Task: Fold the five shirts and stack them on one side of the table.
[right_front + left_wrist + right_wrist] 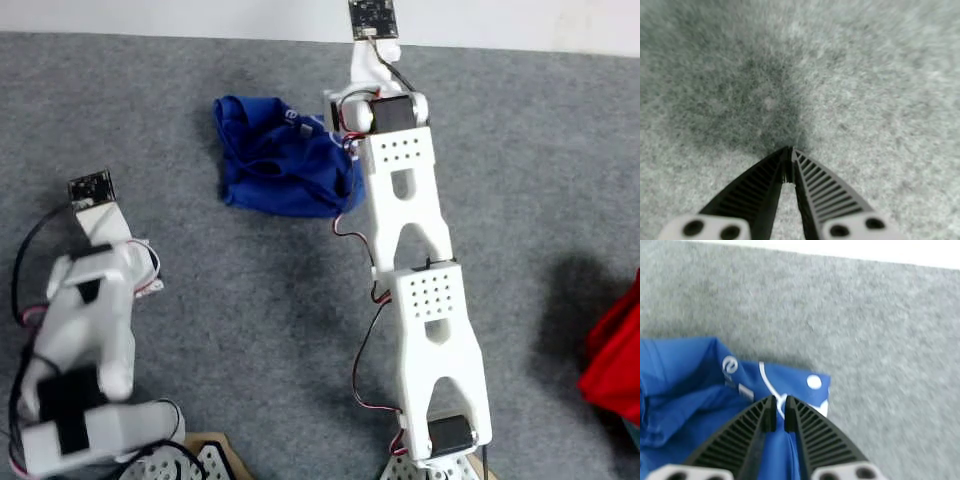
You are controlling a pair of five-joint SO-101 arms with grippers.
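Pinching blue shirt (685,385), apparently, right tool (779,406) nearly closed, left tool (789,153) pressed together over grey mat (875,75)

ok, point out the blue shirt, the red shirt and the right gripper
blue shirt (275,165): high view, crumpled middle.
red shirt (612,355): high view, visible middle.
right gripper (779,407): right wrist view, between fingertips.

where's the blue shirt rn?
High view: the blue shirt lies crumpled near the table's far edge, left of centre. The right end effector pinches its corner.

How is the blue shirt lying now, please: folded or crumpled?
Crumpled: the blue shirt lies bunched in uneven folds, the right gripper shut on it.
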